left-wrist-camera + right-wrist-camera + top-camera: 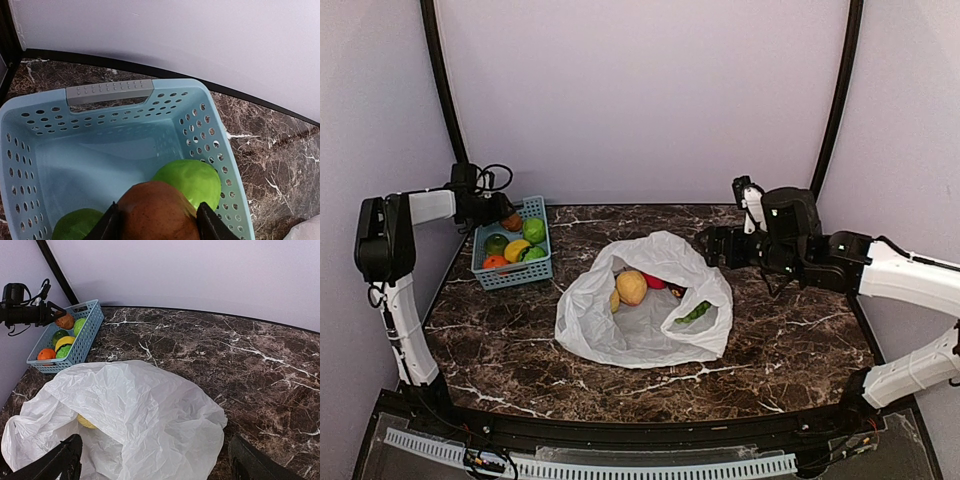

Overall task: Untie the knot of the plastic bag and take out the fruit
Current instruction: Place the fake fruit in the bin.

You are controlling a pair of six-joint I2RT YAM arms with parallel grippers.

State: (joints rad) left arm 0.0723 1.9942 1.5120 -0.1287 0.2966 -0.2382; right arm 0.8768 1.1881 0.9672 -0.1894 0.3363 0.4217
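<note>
Fruit (pixel 157 212), brownish-orange, clamped between left fingers (pixel 109 228) above blue basket (pixel 110 92).

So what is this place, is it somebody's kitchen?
Probably not: it looks like a robot test booth. Plain walls close in a marble-patterned table, two robot arms stand at its edge, with a basket and plastic bag of fruit.

Pretty sure it's a robot lab test booth: plain pale backdrop walls (pixel 640 100) behind the right gripper (pixel 707 245), black curved frame poles (pixel 439 90) either side, marble-look tabletop (pixel 800 340) below it, slotted cable duct (pixel 620 468) by the arm bases.
</note>
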